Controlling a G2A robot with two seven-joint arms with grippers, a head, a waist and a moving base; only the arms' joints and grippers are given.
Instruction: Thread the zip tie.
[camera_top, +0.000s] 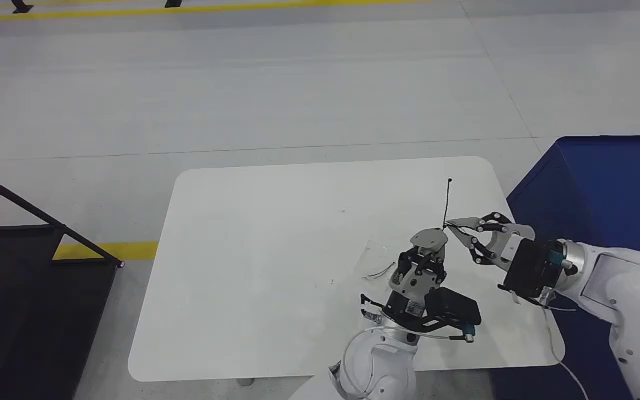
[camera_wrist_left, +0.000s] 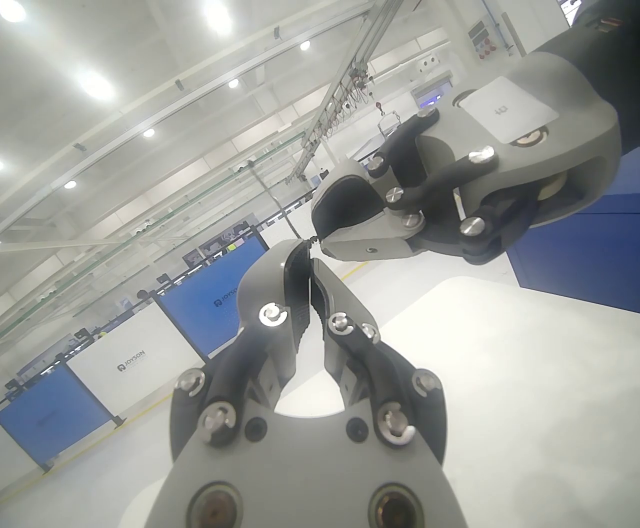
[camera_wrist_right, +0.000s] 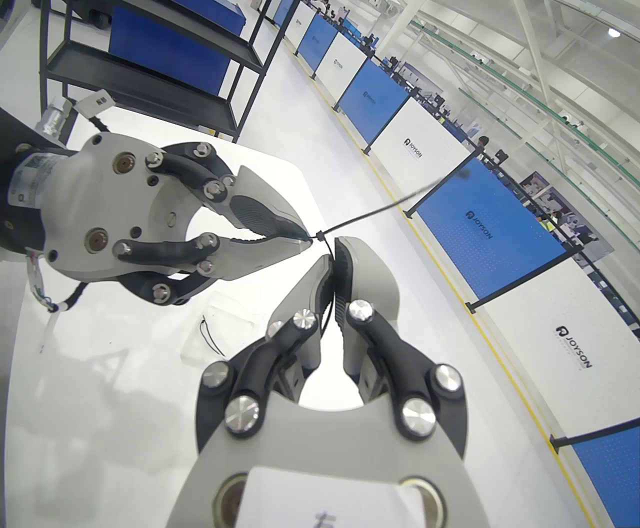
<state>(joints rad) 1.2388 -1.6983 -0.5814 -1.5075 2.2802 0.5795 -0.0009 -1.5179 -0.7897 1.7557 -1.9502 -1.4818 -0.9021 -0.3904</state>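
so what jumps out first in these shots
The grey left gripper and grey right gripper meet tip to tip above the right half of the white rounded table. Both are shut on one thin black plastic zip tie, whose long tail sticks out into the air.

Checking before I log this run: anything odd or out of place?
Nothing stands out. The left gripper and right gripper are both shut on the zip tie above the table, tail straight. A clear bag lies flat on the table.
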